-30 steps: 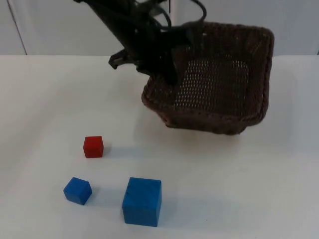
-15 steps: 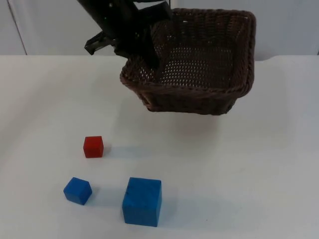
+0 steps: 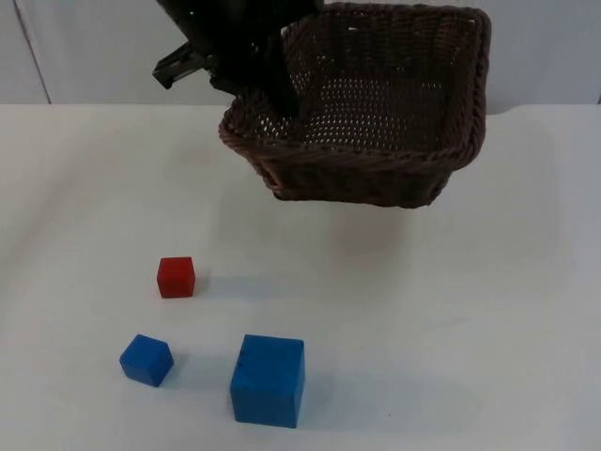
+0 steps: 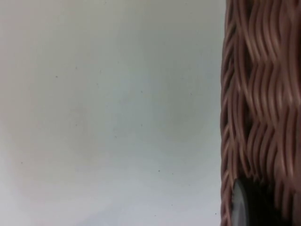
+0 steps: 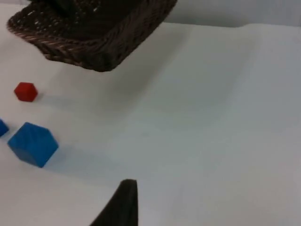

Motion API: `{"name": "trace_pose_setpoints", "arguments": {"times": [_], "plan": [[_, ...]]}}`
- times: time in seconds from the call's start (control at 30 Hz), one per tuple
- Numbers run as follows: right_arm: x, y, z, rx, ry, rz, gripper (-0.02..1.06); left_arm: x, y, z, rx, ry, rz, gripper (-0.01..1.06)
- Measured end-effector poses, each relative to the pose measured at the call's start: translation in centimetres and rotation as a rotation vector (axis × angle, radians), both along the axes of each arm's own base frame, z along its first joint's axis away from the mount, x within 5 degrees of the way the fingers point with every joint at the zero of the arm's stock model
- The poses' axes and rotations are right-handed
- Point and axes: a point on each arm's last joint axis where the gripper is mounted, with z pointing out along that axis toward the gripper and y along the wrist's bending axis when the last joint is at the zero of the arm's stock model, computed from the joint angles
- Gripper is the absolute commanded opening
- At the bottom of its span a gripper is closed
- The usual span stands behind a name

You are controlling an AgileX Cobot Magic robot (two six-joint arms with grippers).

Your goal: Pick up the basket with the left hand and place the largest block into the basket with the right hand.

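Top view: the empty, square, dark woven wicker basket [image 3: 376, 113] is held off the table, its rim clamped by the left gripper [image 3: 272, 89]; whether the right gripper's fingers are apart cannot be told.

A white table top [image 3: 470, 329] filled the near part of the scene, smooth and evenly lit, with soft shadows lying on it. At its far edge stood a pale grey partition wall [image 3: 84, 47], with a dark vertical seam at the far left.
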Motion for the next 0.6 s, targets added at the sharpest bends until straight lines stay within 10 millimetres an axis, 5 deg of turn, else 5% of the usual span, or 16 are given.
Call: {"name": "trace_pose_setpoints", "arguments": {"times": [0.6], "plan": [[4.5, 1.6, 1.0, -0.019, 0.26, 0.199, 1.05, -0.1, 0.0, 0.6, -0.004, -0.008, 0.002, 0.0]]}}
